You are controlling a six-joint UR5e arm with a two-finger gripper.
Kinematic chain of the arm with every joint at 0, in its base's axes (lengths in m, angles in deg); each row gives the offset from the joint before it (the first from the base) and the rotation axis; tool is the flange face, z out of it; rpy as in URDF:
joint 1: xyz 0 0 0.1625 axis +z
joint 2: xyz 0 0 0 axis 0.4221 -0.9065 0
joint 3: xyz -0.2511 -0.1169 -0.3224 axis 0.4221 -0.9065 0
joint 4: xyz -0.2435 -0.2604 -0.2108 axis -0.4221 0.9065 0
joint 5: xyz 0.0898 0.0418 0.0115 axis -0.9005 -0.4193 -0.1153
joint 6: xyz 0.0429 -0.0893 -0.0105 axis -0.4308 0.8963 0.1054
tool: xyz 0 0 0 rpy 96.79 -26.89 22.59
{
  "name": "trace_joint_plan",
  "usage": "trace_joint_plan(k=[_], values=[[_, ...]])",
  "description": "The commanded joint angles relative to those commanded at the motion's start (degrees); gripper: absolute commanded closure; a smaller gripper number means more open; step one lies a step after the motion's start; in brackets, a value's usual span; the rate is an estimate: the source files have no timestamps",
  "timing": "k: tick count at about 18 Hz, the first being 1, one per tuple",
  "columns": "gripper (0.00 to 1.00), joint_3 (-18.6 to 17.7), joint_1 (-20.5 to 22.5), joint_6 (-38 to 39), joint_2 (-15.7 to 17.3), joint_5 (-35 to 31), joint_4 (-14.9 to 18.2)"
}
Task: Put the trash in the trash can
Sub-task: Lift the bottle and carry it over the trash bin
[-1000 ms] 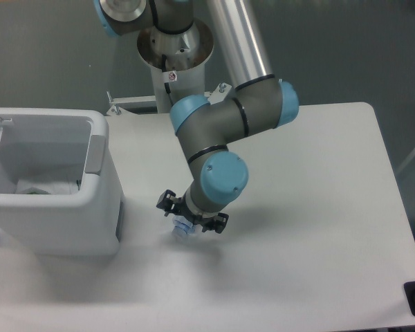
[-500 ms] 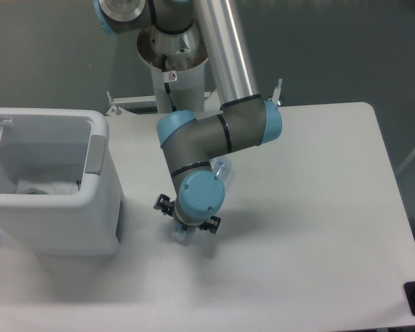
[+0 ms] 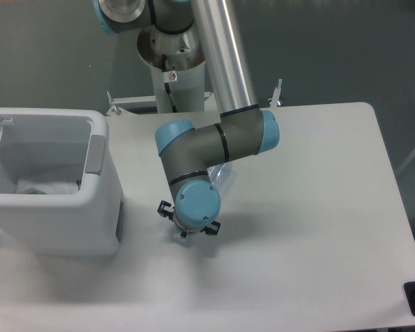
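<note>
Wrist and gripper (image 3: pixel 185 233) now sit lower than a moment ago, and the blue cap hides the fingers, so we cannot tell how far they are parted or what they hold. A second ago we saw the bottle between them; now that part of it is hidden. The clear plastic bottle (image 3: pixel 222 175) shows just right of the forearm. Left of it stands the trash can (image 3: pixel 69 221), with white material inside.

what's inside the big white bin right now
Inside the large white boxy plastic bin, crumpled thin translucent white plastic lies on the grey-white floor. The near wall hides the floor's front strip, so anything lying there cannot be seen.
</note>
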Motion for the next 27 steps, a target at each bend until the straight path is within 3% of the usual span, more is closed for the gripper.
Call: trace_joint_plan(k=[2, 5, 9, 15, 20, 27], values=[[0.70, 1.13, 0.17, 0.09, 0.18, 0.09, -0.09], [0.70, 4.65, 0.88, 0.18, 3.07, 1.66, -0.09], [0.70, 10.54, 5.35, 0.61, 8.25, 16.22, -0.17], [0.69, 16.16, 7.64, 3.95, 12.57, 28.37, -1.75], [0.66, 17.66, 8.70, 7.20, 13.98, 42.25, -10.18], [0.62, 18.02, 7.56, 8.17, 19.24, 54.57, -10.72]])
